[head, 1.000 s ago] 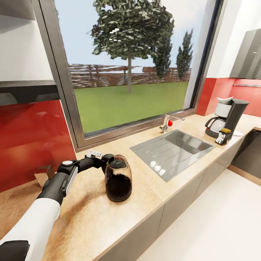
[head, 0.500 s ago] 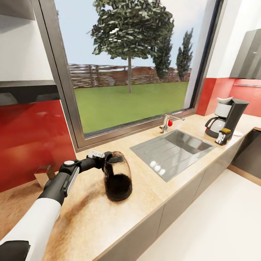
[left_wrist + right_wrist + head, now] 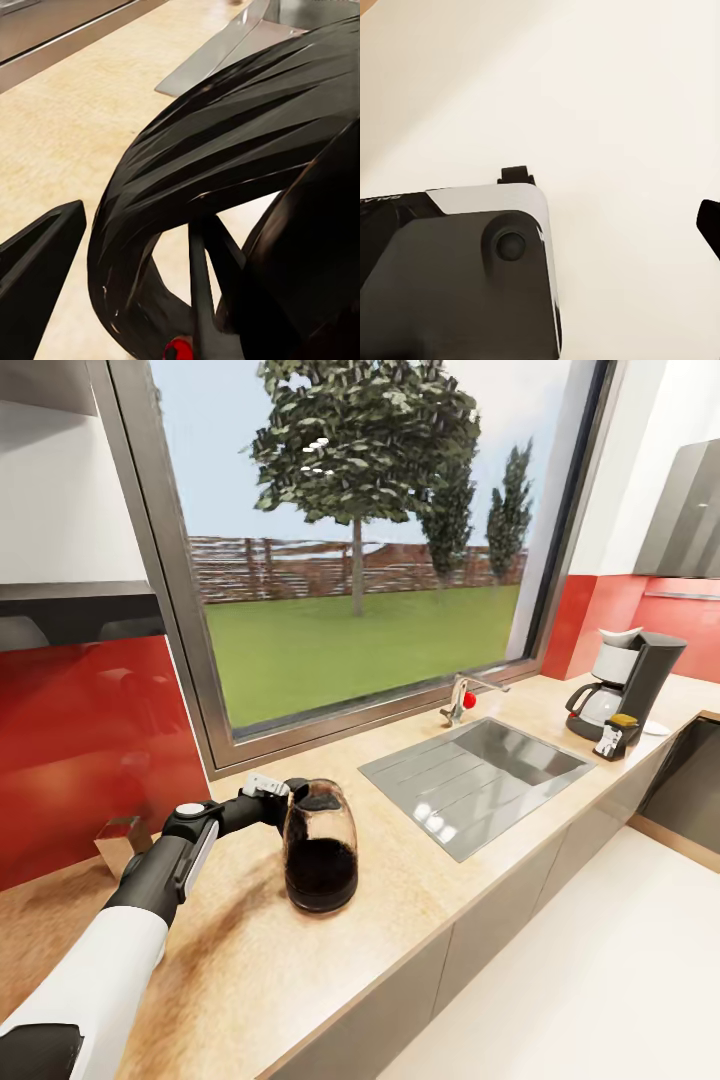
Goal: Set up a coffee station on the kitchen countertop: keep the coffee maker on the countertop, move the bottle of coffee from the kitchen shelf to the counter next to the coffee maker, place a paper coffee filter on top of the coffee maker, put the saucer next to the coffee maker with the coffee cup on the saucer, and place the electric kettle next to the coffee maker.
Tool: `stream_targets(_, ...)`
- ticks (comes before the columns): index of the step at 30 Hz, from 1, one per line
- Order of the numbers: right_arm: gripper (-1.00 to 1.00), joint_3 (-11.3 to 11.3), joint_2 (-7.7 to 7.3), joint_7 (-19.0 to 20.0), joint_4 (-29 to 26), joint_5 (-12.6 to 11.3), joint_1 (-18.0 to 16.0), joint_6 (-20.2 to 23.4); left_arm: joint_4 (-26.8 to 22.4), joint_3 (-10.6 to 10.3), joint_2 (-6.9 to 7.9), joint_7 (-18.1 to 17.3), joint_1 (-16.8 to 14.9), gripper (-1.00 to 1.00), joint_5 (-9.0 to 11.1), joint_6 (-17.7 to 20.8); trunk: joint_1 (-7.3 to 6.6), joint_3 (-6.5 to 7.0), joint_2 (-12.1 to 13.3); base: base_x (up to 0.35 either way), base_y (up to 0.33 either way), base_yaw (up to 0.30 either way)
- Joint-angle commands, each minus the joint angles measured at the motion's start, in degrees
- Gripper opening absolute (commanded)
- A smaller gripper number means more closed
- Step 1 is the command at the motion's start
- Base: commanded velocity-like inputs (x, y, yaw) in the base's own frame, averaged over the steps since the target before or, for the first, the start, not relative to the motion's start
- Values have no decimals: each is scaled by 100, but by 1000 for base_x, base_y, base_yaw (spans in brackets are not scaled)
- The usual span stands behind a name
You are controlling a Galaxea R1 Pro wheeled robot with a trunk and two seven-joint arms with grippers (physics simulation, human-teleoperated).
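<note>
The left hand [image 3: 283, 800] is open around the rounded clear glass kettle's [image 3: 320, 847] black loop handle. It stands upright on the pale beige bench [image 3: 250, 970], near its front edge

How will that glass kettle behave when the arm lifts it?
The electric kettle is about half full of dark liquid, so it is probably heavy and may slosh. Its smooth glass looks fragile. Held at the handle, it would likely tilt.

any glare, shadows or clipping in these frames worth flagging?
Head view: the steel sink carries bright glare spots, and the clear glass electric kettle with dark liquid casts a soft shadow on the beige countertop. Left wrist view: the kettle's black loop handle crowds the lens. Right wrist view: pale, near-featureless background.
</note>
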Motion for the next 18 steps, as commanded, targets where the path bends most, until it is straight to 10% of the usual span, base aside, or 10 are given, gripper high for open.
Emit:
stream_targets(1, 100, 49, 3, -16, -5, -54, -3, 6, -11, -1, 2, -29, -5, -100, -32, 13, 3, -13, -13, 0, 0, 0)
stream_targets(18, 100, 49, 15, -23, -7, -54, -4, 7, -369, 7, 2, -1, -14, -100, -28, 71, 3, -13, -13, 0, 0, 0)
